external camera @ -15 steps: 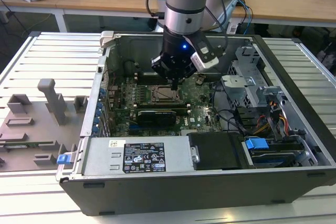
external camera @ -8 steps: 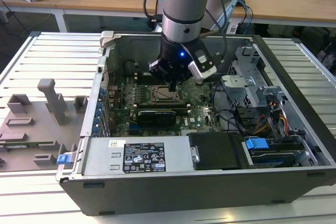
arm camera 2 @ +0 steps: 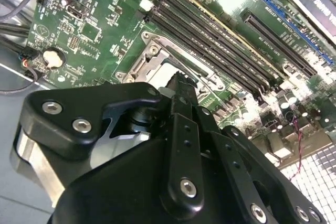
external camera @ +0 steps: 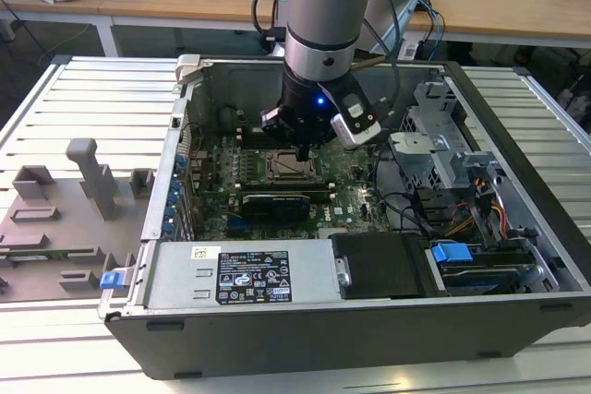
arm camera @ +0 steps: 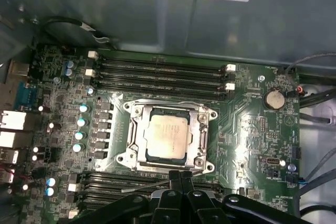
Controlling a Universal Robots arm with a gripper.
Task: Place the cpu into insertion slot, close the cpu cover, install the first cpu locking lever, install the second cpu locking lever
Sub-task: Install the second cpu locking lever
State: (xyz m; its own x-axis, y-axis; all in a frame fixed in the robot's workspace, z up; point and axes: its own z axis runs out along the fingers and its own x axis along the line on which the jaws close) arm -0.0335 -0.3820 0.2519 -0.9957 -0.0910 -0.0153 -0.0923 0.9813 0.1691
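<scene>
Claw point(arm camera: 180, 178) fingers together, nothing held, tips at the near edge of the insertion slot point(arm camera: 137, 129) (touching or not: can't tell); cpu point(arm camera: 167, 136) seated in it, cpu cover point(arm camera: 202, 124) down around it.

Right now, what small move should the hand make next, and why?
Probably a short push on the thin lever by its tips. The cpu already sits under the cpu cover, which lies flat, and the shut hand hovers at that socket edge, so latching seems to be what remains.
</scene>
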